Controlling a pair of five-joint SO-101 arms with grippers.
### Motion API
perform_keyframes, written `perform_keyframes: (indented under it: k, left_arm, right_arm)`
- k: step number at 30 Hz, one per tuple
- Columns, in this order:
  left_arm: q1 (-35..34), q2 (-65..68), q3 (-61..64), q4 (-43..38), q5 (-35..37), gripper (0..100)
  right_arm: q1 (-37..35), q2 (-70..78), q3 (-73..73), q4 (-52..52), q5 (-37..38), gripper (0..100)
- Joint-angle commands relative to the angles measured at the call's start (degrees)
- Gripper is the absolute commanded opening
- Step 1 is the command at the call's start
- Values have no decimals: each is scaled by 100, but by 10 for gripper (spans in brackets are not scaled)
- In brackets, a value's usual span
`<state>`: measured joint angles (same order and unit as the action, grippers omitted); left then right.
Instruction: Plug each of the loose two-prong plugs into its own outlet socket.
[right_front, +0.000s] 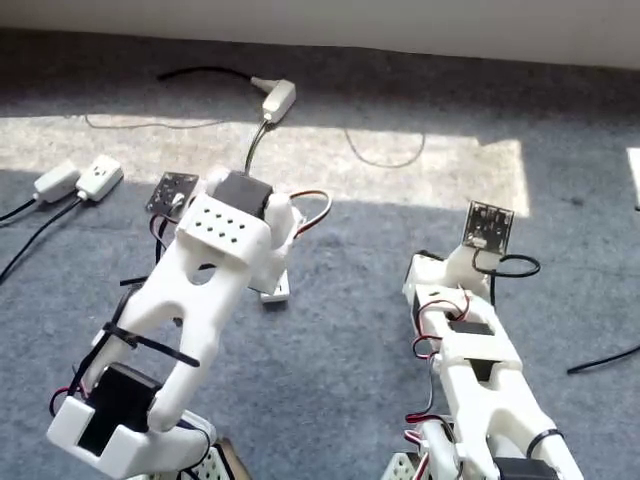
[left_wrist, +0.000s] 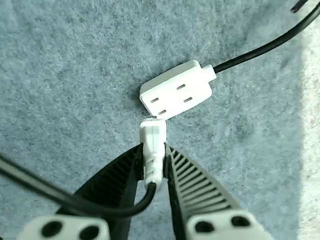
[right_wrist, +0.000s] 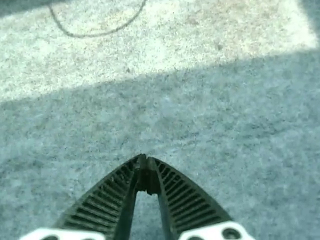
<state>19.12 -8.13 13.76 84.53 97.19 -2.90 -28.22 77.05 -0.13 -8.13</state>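
Gripping the white plug (left_wrist: 152, 136) between its fingers, your left gripper (left_wrist: 153, 151) holds it with its front end right at the edge of the white outlet socket (left_wrist: 176, 94) on the grey carpet (left_wrist: 60, 75); your right gripper (right_wrist: 147, 166) sits pinched together, holding nothing, over the carpet; a second plug (right_front: 279, 97) lies well apart.

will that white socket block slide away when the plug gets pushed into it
Probably: the socket block lies on carpet and looks small and light, so it may skid or swivel. Its black cord looks bendy, so gives little bracing. The plug in the left pincer looks rigid.
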Motion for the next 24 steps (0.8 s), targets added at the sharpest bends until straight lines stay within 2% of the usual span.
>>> perform_keyframes:
  k: [1, 7, 13, 24]
  left_arm:
    - [57, -198, 286, -782, 615, 8]
    - [57, -198, 637, -1187, 958, 8]
    - [57, -198, 769, -1187, 1284, 8]
    - [48, -207, 831, -1222, 1284, 8]
  right_arm:
    - [57, 13, -295, -136, 79, 8]
    - [57, 13, -295, -145, 88, 8]
    - [57, 13, -295, -145, 88, 8]
    - [-22, 4, -295, -136, 88, 8]
